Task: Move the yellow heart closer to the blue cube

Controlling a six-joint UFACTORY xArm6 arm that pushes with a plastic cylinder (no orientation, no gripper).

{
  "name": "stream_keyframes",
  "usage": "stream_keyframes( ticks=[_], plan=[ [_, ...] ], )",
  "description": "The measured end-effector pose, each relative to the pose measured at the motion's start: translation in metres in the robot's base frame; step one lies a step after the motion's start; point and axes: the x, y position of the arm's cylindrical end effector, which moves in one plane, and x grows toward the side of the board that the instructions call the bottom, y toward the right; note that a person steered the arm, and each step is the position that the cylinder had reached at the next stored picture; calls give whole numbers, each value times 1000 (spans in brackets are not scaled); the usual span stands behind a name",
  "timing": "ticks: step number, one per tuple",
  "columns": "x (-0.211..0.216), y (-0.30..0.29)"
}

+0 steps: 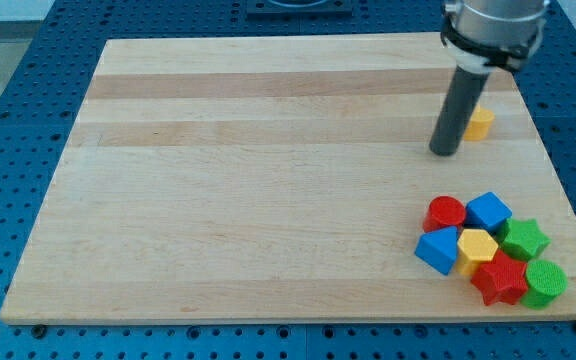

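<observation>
The yellow heart (479, 124) lies near the view's upper right, partly hidden behind my rod. My tip (444, 152) rests on the board just left of and slightly below the heart, close to it or touching it. The blue cube (488, 212) sits at the view's lower right, at the top of a cluster of blocks, well below the heart.
The cluster holds a red cylinder (445, 212), a blue triangular block (437, 250), a yellow hexagon (477, 247), a green star (523, 239), a red star (499, 279) and a green cylinder (545, 282). The wooden board (248, 180) lies on a blue perforated table.
</observation>
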Motion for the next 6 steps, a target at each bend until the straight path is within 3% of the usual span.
stream_keyframes(
  ticks=[2,3,4,6],
  plan=[
    [-93,19],
    [-88,48],
    [-79,43],
    [36,38]
  ],
)
